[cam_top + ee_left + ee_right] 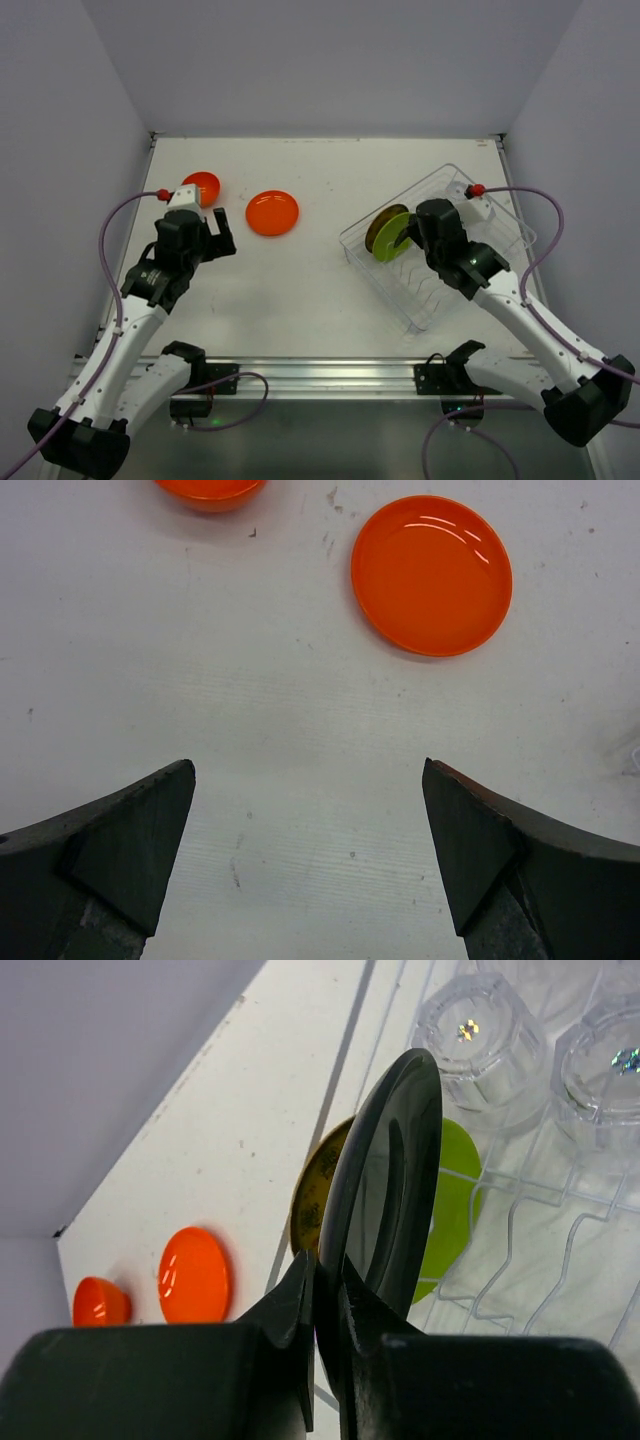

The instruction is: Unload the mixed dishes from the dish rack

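The clear dish rack [500, 215] sits at the right of the table. A brown-yellow plate [382, 226] and a lime green plate [394, 243] stand upright at its left end. My right gripper [327, 1272] is shut on the rim of a dark plate [385, 1175], held upright over the rack; clear cups [480, 1035] sit behind it. An orange plate [272, 212] and a small orange-red bowl [202, 186] lie on the table at the left. My left gripper [308, 780] is open and empty above bare table, near the orange plate [432, 573].
White walls close in the table on three sides. The rack's thin wire dividers [520, 1250] rise under the held plate. The metal rail [320, 375] with the arm bases runs along the near edge.
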`<state>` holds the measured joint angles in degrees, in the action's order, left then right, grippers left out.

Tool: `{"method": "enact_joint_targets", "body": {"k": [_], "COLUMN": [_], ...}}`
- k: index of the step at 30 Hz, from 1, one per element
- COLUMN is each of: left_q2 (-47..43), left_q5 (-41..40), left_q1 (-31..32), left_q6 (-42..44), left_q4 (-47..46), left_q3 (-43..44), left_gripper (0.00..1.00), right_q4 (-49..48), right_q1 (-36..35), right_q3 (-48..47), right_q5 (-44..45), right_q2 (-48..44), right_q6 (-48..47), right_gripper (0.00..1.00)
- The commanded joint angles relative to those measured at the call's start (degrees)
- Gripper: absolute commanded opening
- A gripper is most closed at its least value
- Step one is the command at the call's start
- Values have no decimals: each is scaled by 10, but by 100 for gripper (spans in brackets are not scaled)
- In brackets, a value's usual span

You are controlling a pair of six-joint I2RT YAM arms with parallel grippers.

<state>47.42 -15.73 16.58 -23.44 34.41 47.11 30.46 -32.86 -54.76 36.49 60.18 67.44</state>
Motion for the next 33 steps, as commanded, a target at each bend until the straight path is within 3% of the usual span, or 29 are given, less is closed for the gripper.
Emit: {"method": "enact_joint_targets", "body": {"k": [1, 5, 7, 10, 13, 14, 15, 16, 20, 22, 26, 30, 33], "left_q2": [-19, -28, -24, -6, 19, 21, 24, 33, 67, 84, 75, 33, 9], "left_q5": [-11, -9, 4, 40, 132, 197, 227, 252, 370, 401, 353, 319, 306], "left_q1": [3, 2, 3, 3, 3, 3, 3, 3, 3, 3, 5, 5, 5], "left_q6": [9, 6, -18, -83, -143, -156, -185, -204, -293, -340, -375, -422, -446], "left_q4": [-15, -12, 9, 37, 23, -10, -28, -43, -94, -97, -76, -70, -70], "left_q3": [3, 16, 38, 100, 150, 154, 152, 150, 141, 130, 94, 44, 25], "left_gripper": [100, 100, 100, 100, 100, 100, 100, 100, 100, 100, 100, 100, 99], "right_q4": [-96, -181, -235, -230, -227, -225, -218, -215, -200, -217, -289, -421, -437], "right_q1": [2, 2, 2, -1, -15, -25, -60, -85, -220, -279, -345, -371, -376], "right_q3": [18, 53, 64, 62, 45, 41, 37, 34, 38, 49, 79, 123, 120], "right_q5": [5, -78, -207, -315, -412, -432, -440, -436, -366, -269, -181, -199, -178], "right_q2": [-71, -137, -156, -173, -173, -168, -166, -164, -138, -114, -84, -56, -27], "right_q6": [-127, -295, -420, -497, -588, -610, -637, -706, -835, -889, -979, -1087, -1121], "right_gripper": [0, 0, 0, 0, 0, 0, 0, 0, 0, 0, 0, 0, 0]}}
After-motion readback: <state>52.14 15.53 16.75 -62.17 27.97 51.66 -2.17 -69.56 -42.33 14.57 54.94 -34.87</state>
